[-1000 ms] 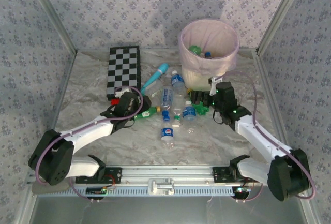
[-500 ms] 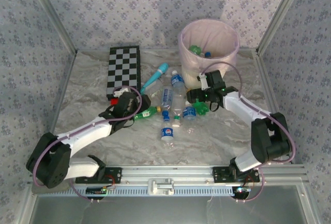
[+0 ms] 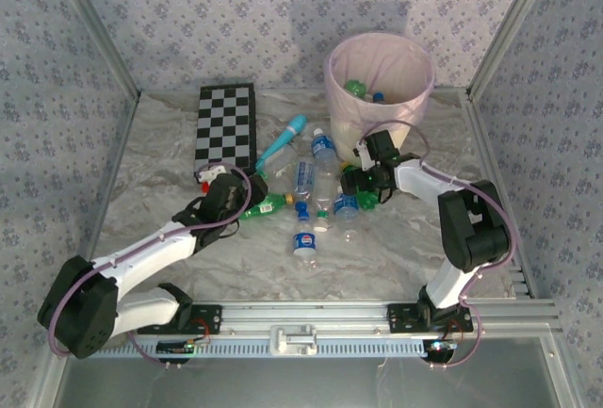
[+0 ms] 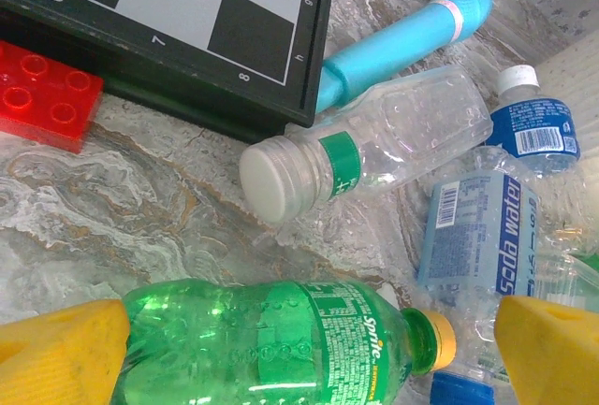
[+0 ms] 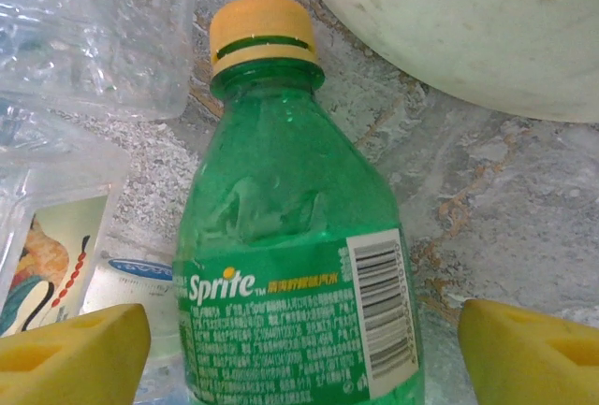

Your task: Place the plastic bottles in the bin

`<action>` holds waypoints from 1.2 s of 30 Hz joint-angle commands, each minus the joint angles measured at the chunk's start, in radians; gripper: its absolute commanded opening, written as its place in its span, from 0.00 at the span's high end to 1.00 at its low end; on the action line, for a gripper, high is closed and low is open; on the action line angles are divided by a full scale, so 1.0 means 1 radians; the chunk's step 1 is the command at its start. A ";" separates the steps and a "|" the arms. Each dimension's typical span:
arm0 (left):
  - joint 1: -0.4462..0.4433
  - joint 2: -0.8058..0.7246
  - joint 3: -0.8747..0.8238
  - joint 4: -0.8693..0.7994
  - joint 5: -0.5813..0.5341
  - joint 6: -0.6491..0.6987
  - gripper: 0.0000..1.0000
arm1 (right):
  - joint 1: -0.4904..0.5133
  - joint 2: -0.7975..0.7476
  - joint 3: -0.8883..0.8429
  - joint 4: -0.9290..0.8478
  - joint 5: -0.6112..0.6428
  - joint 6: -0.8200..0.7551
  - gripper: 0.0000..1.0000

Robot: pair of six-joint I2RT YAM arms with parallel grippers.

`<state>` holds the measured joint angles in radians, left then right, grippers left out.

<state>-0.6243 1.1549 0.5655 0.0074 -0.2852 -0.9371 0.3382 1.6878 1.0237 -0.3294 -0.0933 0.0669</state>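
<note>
Bin [image 3: 332, 71]: one, cream with a pink liner over the rim, standing on the table [image 3: 155, 168]. Two bottles show inside it, one green [image 3: 355, 89] and one with only its blue cap [image 3: 378, 99] visible.

Loose bottles [image 3: 303, 178] lie in a heap just left of the bin's foot, on its near side. The top view gives at least eight. The clear ones overlap, so an exact count is not possible. Of these:
- Green with yellow cap: two.
- Blue label: four.
- Clear with white cap and green neck band: two [image 4: 365, 157].

Near Sprite [image 5: 290, 237] is the closest bottle to the bin. It lies flat with its yellow cap just beside the bin wall [image 5: 468, 21]. The right gripper [image 5: 301, 354] has its fingers spread wide, one on each side of this bottle, with a gap showing on both sides and no grip.

Far Sprite [image 4: 253, 339] lies on the heap's side away from the bin. The left gripper [image 4: 304, 354] is also spread, and the bottle lies lengthwise between its fingers. The bottle's base is at one finger, though contact cannot be told. The cap stops short of the other finger.

Other items, one of each:
- Teal wand [image 3: 281, 141], left of the bin and beside the heap.
- Checkerboard [image 3: 226, 127], well left of the bin.
- Red brick [image 4: 37, 92], against the board's edge.
</note>
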 commanded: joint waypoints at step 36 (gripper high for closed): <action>-0.005 0.027 0.018 0.013 -0.002 0.010 0.00 | 0.014 0.049 0.003 -0.033 0.142 0.113 0.23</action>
<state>-0.6243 1.1713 0.5655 0.0036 -0.2844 -0.9363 0.3492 1.7138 1.0264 -0.3485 0.0208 0.1673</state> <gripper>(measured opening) 0.999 0.769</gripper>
